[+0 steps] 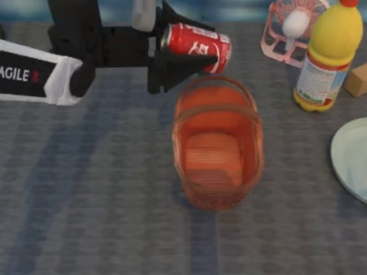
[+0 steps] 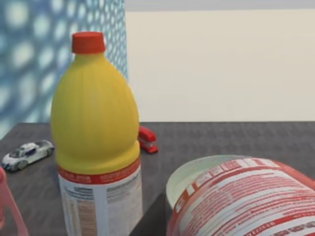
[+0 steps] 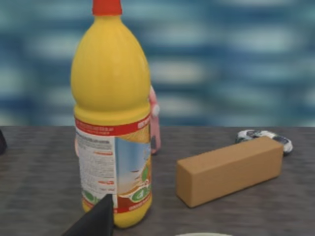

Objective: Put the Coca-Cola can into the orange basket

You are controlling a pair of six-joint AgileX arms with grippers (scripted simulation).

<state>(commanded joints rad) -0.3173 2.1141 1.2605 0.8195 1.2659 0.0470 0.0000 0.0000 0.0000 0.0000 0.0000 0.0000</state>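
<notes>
The red Coca-Cola can [image 1: 200, 44] lies on its side in the air, with my left gripper [image 1: 190, 47] shut on it. It hangs just over the far rim of the orange basket [image 1: 258, 146], whose arched handle [image 1: 218, 106] crosses the top and whose inside holds nothing. In the left wrist view the can [image 2: 246, 201] fills the near corner, a pale plate behind it. My right arm is out of the top view. Only a dark part of the right gripper [image 3: 96, 221] shows, in front of the yellow bottle [image 3: 112, 113].
At the far right stand the tall yellow bottle [image 1: 327, 57], a pink wire-grid object [image 1: 289, 28] and a brown block [image 1: 356, 80]. A pale plate [image 1: 352, 157] lies at the right edge. A toy car [image 2: 27, 155] and a red stapler [image 2: 146, 139] sit farther off.
</notes>
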